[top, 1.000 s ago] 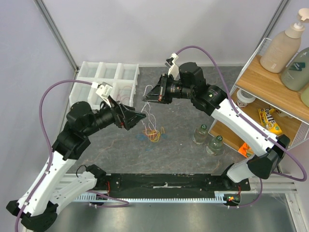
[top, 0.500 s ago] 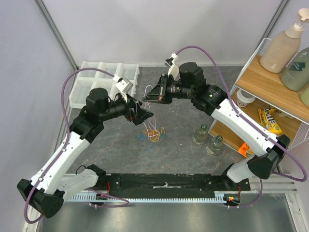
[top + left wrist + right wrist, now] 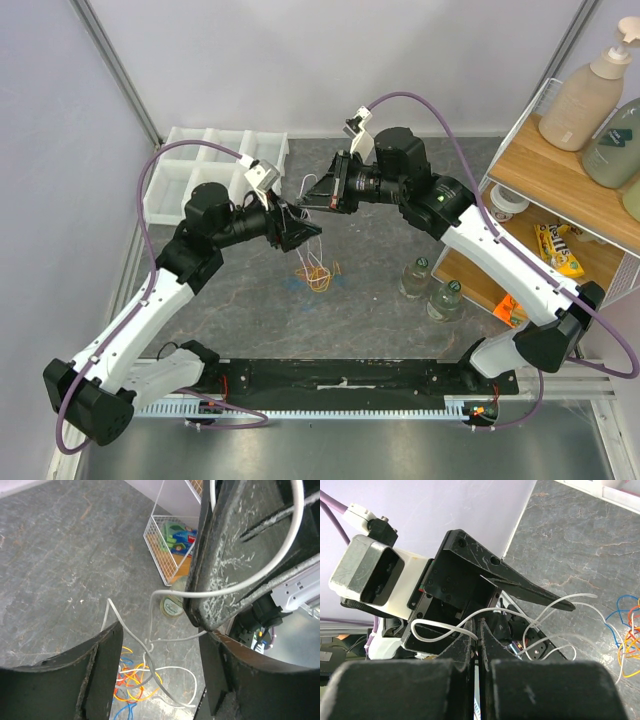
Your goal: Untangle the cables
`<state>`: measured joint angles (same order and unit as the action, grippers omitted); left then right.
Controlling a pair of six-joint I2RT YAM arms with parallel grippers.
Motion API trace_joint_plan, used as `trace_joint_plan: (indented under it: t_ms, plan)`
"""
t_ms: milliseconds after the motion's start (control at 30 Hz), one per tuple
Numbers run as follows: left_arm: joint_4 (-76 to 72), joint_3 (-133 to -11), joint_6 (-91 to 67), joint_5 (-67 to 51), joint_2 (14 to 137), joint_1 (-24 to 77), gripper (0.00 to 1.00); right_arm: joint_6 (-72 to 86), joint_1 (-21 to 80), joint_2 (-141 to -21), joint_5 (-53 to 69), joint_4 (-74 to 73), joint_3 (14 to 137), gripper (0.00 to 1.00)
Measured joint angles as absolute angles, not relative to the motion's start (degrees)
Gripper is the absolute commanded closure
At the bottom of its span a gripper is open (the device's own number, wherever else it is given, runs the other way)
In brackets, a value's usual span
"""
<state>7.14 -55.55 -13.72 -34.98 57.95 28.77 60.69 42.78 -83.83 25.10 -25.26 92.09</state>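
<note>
Left arm swings down and in over the last second, so the left end effector (image 3: 303, 229) now sits just beside the right end effector (image 3: 311, 196), almost nose to nose above the middle of the counter (image 3: 380, 320). Right arm barely shifts by comparison. Looks to me like the setup for a two-handed pull: one side holds, the other comes in for a second grab.

Right end effector has its fingers pressed together, pinching the white cable (image 3: 151, 615); you can see the strand disappear right into the seam in the right wrist view. Left one is spread wide and isn't holding anything yet. The white cable loops and dangles in the gap between its fingers, so it's basically lined up for a grab, though I can't tell if the strand is actually touching either finger.

From the pinch the white cable hangs down toward the coloured loops (image 3: 318, 274), the orange, yellow, red and blue bunch lying on the counter just below both end effectors, and it seems still snagged in that pile. So not much untangled so far, I'd say
</note>
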Motion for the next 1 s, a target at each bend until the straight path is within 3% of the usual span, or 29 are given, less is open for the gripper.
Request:
trace_joint_plan:
  t_ms: [67,167,200,267,333,433,533,767,1000]
  plan:
    - [6.1,-55.5,-14.4,-33.9,58.0,28.9,0.47,60.7,42.8,-83.8,25.0,-25.3,92.1,1.0]
    - [5.0,-55.5,-15.4,-32.6,58.0,29.0,0.85,60.7,42.8,-83.8,25.0,-25.3,92.1,1.0]
    - [4.7,-55.5,-15.6,-32.1,58.0,29.0,0.91,60.7,42.8,-83.8,25.0,-25.3,92.1,1.0]
    - [4.2,-55.5,-16.4,-31.3,58.0,29.0,0.98,60.6,42.8,-83.7,25.0,-25.2,91.8,0.83]
    - [4.1,-55.5,-16.8,-30.5,58.0,29.0,0.98,60.0,42.7,-83.4,25.0,-25.4,91.4,0.65]
    - [4.4,-55.5,-16.9,-30.0,57.7,29.0,0.98,55.8,42.1,-83.0,24.6,-27.6,91.6,0.45]
    - [5.3,-55.5,-17.5,-28.8,56.1,29.0,0.98,48.6,39.4,-82.3,23.3,-33.8,93.3,0.34]
    - [7.6,-55.5,-20.6,-27.0,51.4,29.0,0.98,34.3,30.3,-74.2,22.0,-42.5,87.4,0.23]
    - [11.4,-58.2,-25.7,-25.1,50.7,29.0,0.98,24.9,30.4,-67.7,20.8,-45.8,72.4,0.2]
